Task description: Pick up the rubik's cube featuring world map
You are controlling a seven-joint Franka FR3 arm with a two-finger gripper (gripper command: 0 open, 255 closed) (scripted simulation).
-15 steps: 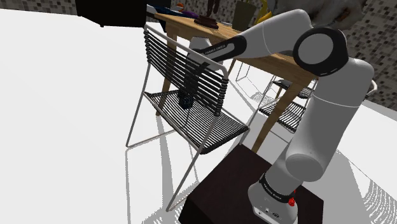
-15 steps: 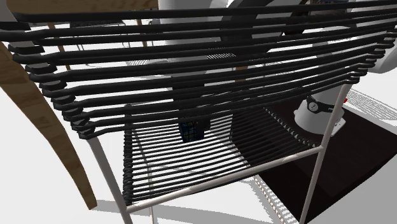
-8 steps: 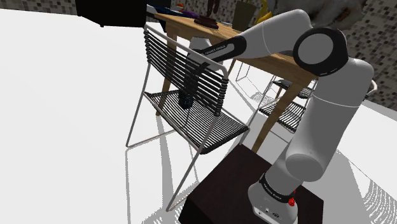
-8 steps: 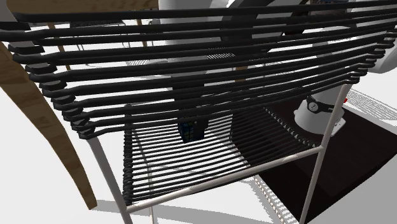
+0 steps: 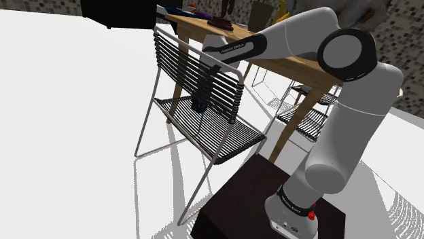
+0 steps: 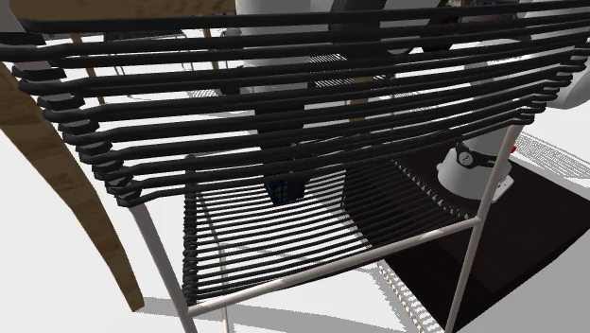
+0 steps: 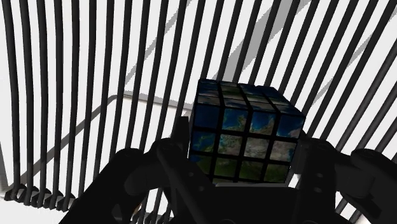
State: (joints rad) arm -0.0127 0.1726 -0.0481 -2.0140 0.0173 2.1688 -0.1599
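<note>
World-map cube (image 7: 245, 137), blue-green faces, is clamped between the black gripper's (image 7: 247, 173) fingers and now sits slightly higher over the slatted chair seat (image 5: 219, 136) than a second ago, arm raised a bit, so lift looks started, grasp seems secure.

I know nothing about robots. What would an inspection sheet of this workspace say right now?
Surface: seat of a chair, made of black slats on a pale metal frame.
Job's things: cube printed with a world map, clasped between the fingers above the seat; contact with the slats cannot be told.
Clutter: small items on a wooden table, too small to name.
Grippers: gripper black, shut on the cube.
Cables: nothing seen.
Surroundings: white floor, speckled wall, dark stand.
</note>
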